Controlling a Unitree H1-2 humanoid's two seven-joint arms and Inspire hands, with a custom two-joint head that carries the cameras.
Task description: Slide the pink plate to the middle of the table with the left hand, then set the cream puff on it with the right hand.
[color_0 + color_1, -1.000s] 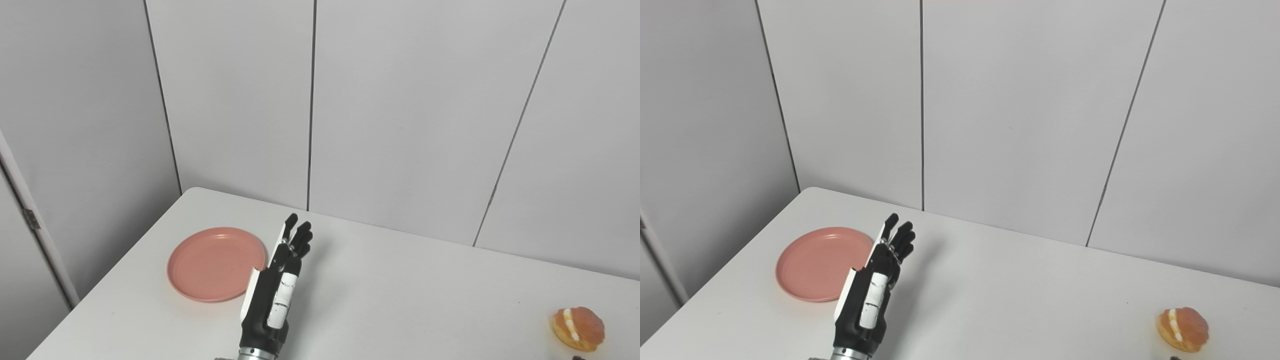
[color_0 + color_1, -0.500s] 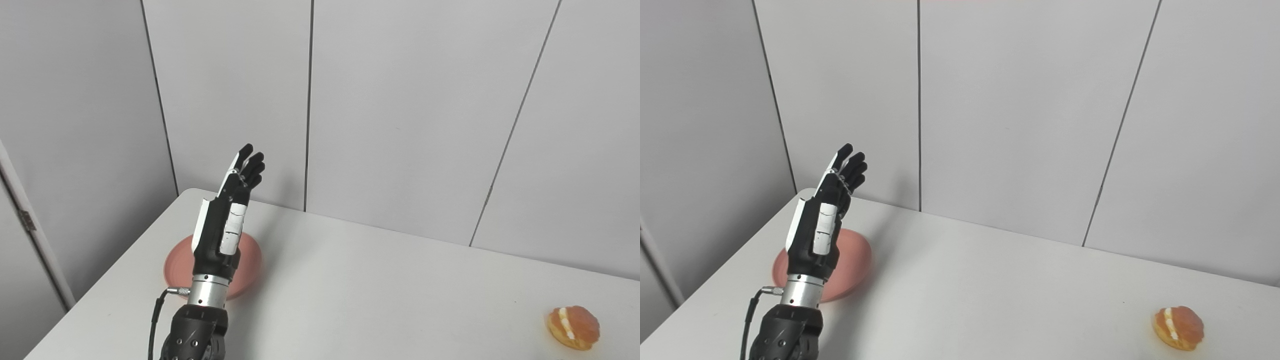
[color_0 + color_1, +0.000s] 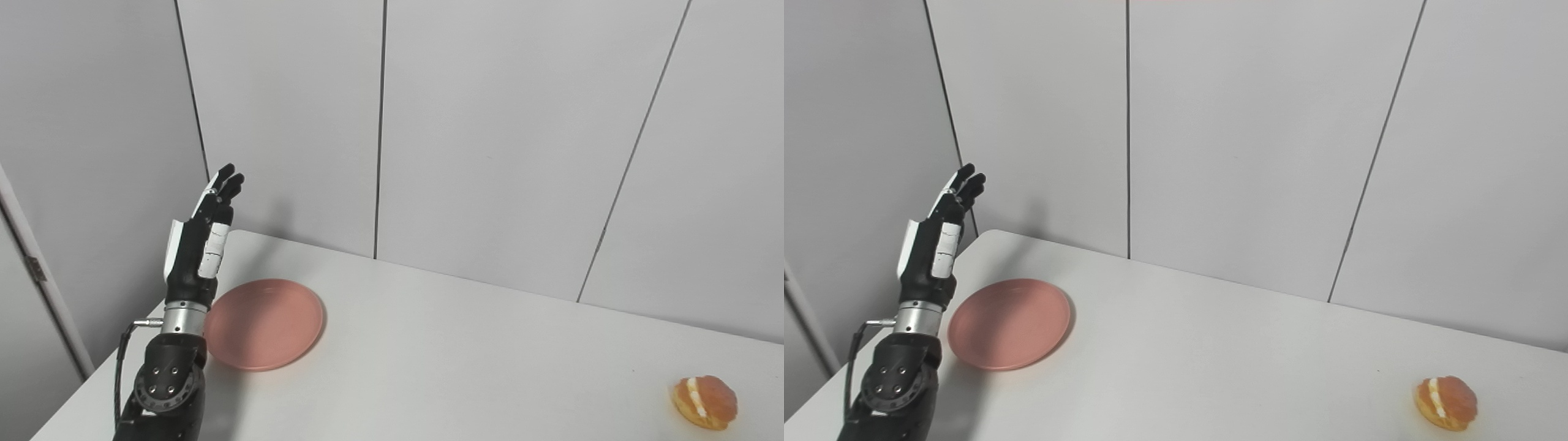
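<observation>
your left hand [image 3: 195, 251]: raised, fingers straight, empty | pink plate [image 3: 264, 323]: just right of its wrist, below | cream puff [image 3: 705, 402]: far right | right hand: out of view

Materials only. Left hand [image 3: 197, 248]: black matt plastic-looking shell with white glossy panels on the back; wrist cuff [image 3: 183, 316] was bright brushed metal, ribbed. Forearm housing [image 3: 165, 389] looked like dark matt plastic or coated metal with small screw heads, and a black rubbery cable [image 3: 120, 380] ran alongside it. Pink plate [image 3: 264, 323]: smooth, matt to satin, plastic-looking, no pattern. Table [image 3: 465, 367]: white, smooth, low sheen, laminate-like. Cream puff [image 3: 705, 402]: glossy orange-brown crust, slightly uneven, with a white cream seam. Wall panels [image 3: 502, 135]: pale grey, flat, matt, with dark thin joints between them.
</observation>
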